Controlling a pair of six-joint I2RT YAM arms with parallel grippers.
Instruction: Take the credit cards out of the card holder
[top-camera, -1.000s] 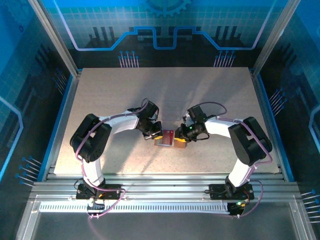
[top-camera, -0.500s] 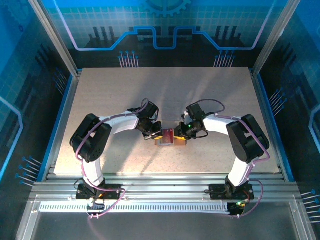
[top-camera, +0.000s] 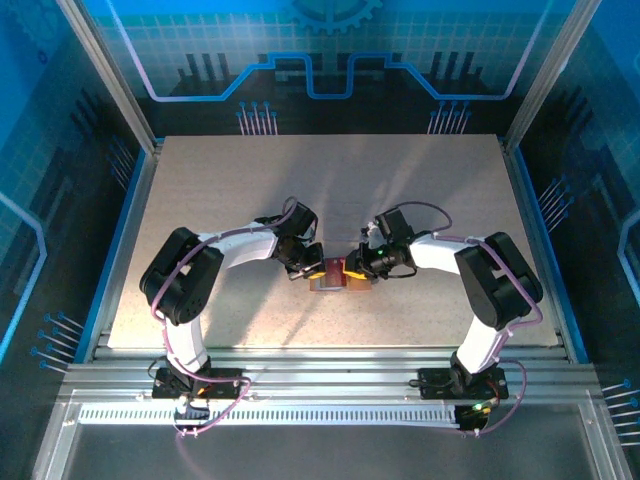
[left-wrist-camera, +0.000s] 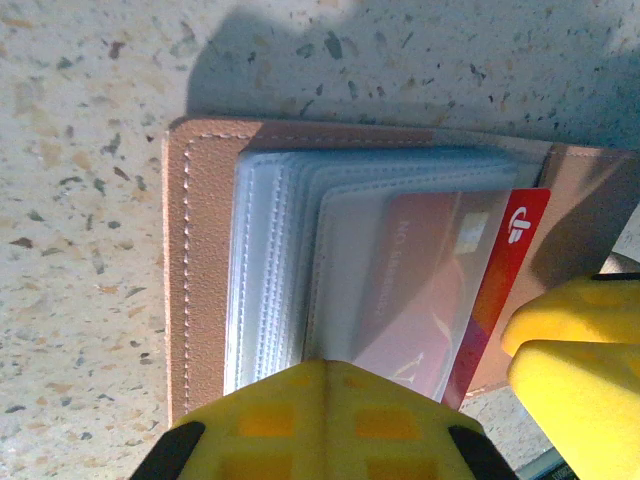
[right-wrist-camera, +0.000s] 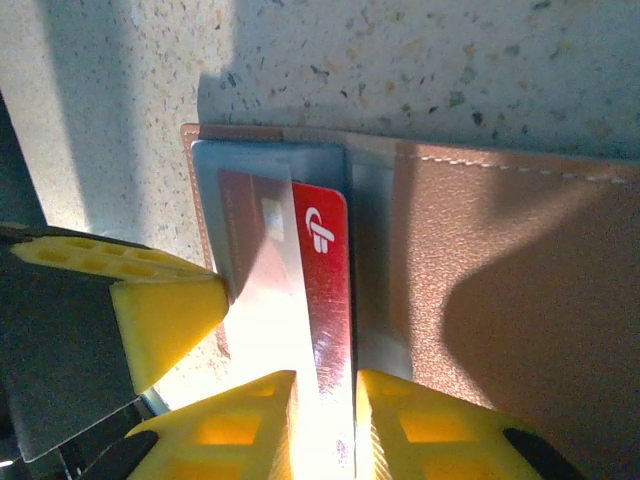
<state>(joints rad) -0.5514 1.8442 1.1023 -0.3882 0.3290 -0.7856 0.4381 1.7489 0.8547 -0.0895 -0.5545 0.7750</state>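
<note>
The tan card holder (top-camera: 326, 286) lies open on the table between the two arms. My left gripper (top-camera: 313, 268) is shut, and its joined yellow tips (left-wrist-camera: 325, 368) press down on the holder's clear sleeves (left-wrist-camera: 280, 260). A red credit card (right-wrist-camera: 327, 262) with a white logo sticks partway out of a sleeve. My right gripper (right-wrist-camera: 325, 400) is closing on that card's edge, one finger on each side. In the left wrist view the card (left-wrist-camera: 505, 265) juts past the sleeve toward the right gripper's yellow fingers (left-wrist-camera: 580, 350). The holder's other tan flap (right-wrist-camera: 500, 290) lies flat.
The speckled tabletop (top-camera: 330, 180) stretches out behind the holder. Metal frame rails (top-camera: 320, 365) run along the near edge, and blue walls close in both sides.
My right gripper has shifted slightly over the holder and closed a little further around the card. The left arm has stayed where it was.
</note>
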